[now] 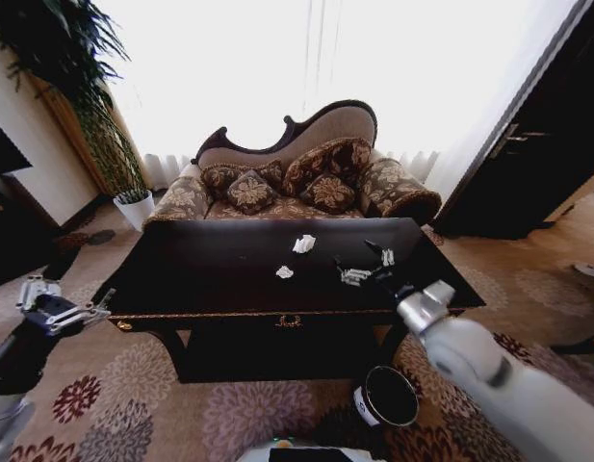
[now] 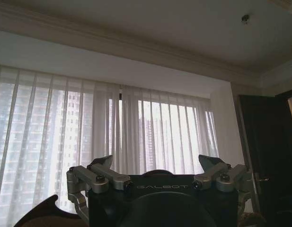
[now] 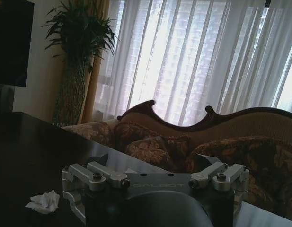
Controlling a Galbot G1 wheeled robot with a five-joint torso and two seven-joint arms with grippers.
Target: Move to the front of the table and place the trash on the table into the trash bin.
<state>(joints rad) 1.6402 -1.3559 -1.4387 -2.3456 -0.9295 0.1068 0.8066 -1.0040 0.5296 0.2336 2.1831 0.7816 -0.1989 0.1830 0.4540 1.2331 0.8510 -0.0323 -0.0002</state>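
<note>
The glossy black table (image 1: 210, 279) stands in front of me, its gold emblem at the front centre. Two crumpled white paper scraps, the trash, lie on its top: one further back (image 1: 304, 243), one nearer (image 1: 285, 272). My right gripper (image 1: 367, 264) hovers open over the table's right part, to the right of the scraps; in the right wrist view it (image 3: 155, 161) holds nothing and a scrap (image 3: 43, 202) lies on the dark top beside it. The trash bin (image 1: 388, 397) sits on the carpet below the table's front right corner. My left gripper (image 1: 65, 300) waits open off the table's left end (image 2: 155, 161).
A patterned sofa (image 1: 297, 178) with cushions stands close behind the table. A white plant pot (image 1: 135, 207) with a tall plant is at the back left. A dark door (image 1: 528, 164) is at the right. Patterned carpet lies around the table.
</note>
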